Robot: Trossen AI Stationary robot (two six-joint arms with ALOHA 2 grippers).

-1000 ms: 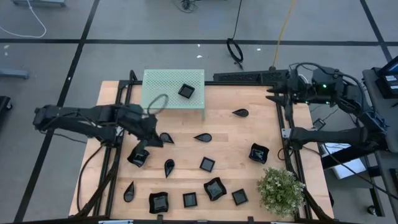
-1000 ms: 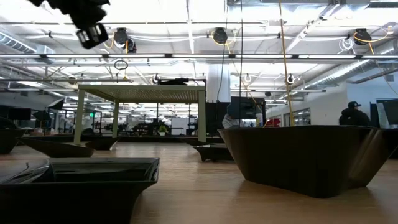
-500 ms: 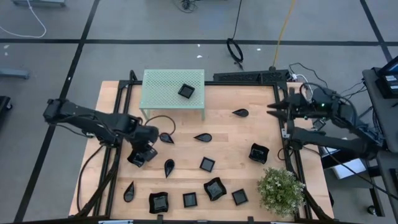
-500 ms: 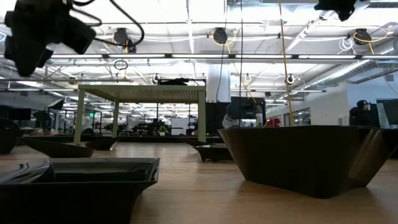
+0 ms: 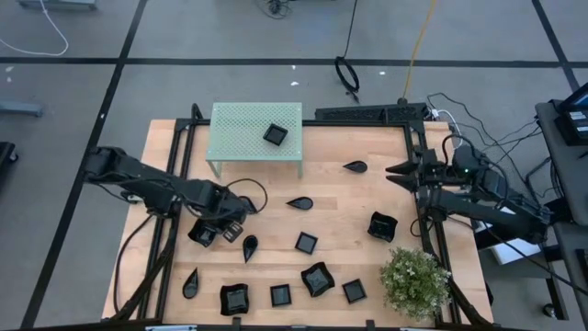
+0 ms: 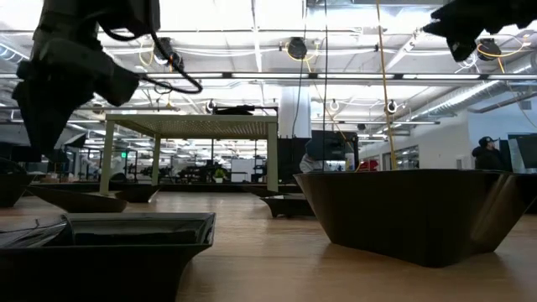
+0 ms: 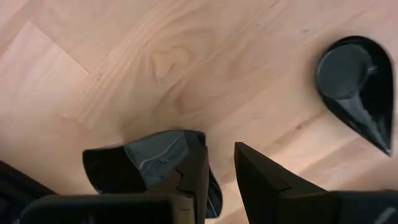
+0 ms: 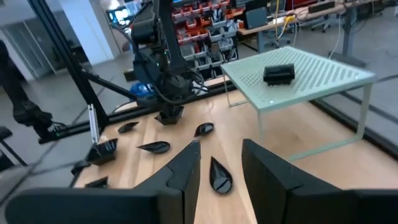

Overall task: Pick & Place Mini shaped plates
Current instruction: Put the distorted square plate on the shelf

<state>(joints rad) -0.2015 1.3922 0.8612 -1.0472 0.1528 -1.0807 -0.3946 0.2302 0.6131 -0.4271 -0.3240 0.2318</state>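
high view says it all: barely started i'd say. only one small glossy black square plate (image 5: 275, 134) sits on the pale green perforated platform (image 5: 239, 129) at upper centre, nothing else on it. the rest of the little black dishes are scattered over the wooden worktop (image 5: 340, 202) below it: teardrop ones mid-frame, squares and wavy-rimmed ones along the bottom, none with anything in them.

left claw (image 5: 223, 227) is low at left-centre, fingers narrowly apart right by a wavy-rimmed black dish (image 7: 146, 168), with a black teardrop dish (image 7: 356, 87) nearby. can't tell if it's actually gripping.

right claw (image 5: 393, 171) hovers at the right edge, slightly open, empty.
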